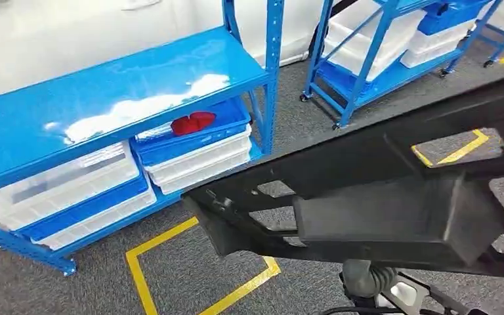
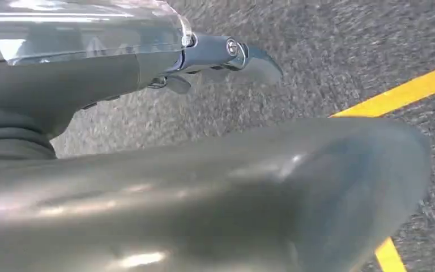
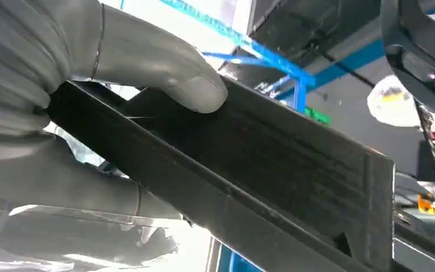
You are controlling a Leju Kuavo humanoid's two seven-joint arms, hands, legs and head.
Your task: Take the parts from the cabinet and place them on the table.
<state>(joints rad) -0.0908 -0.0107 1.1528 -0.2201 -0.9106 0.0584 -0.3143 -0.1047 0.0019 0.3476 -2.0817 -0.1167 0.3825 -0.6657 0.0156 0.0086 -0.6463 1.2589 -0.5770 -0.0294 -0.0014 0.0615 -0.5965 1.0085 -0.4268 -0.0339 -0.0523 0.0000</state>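
So the right hand (image 3: 62,113) has its fingers (image 3: 164,68) clamped on a long black plastic part (image 3: 272,170), thumb pressed flat on top and the rest wrapped underneath. In the head view that same black part (image 1: 367,197) stretches across the lower right, held up in the air to the right of the blue cabinet (image 1: 105,92) and clear of its shelves. Under the cabinet's top shelf there are white and blue bins, and one blue bin (image 1: 190,134) has something red (image 1: 193,122) sitting in it. Yellow tape lines (image 1: 170,262) run on the grey floor below the cabinet. The left hand (image 2: 204,56) hangs over grey carpet, fingers loosely apart and holding nothing that I can make out.
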